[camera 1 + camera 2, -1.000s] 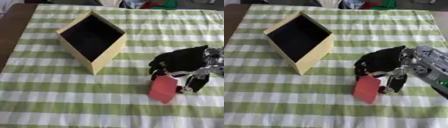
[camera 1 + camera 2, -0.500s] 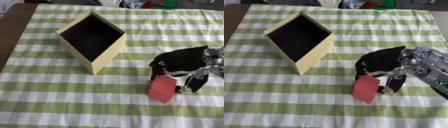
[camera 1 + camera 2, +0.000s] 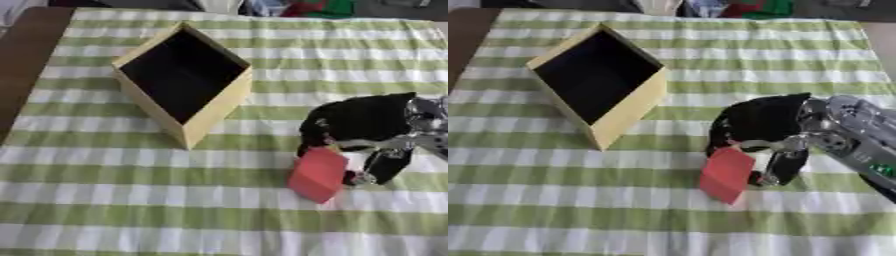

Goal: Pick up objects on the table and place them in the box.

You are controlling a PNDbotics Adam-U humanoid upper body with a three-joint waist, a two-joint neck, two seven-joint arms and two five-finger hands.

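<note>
A red block point(image 3: 318, 173) sits tilted on the green-and-white striped cloth, to the right of and nearer than the box. My right hand point(image 3: 360, 122) comes in from the right, its black fingers curled over the block's top and its thumb point(image 3: 382, 166) against the block's right side. The open tan box point(image 3: 182, 82), dark inside, stands at upper left, apart from the hand. My left hand shows in neither view.
The striped tablecloth point(image 3: 131, 200) covers the table. A dark brown table edge point(image 3: 24, 60) shows at far left. Coloured items point(image 3: 306, 6) lie beyond the cloth's far edge.
</note>
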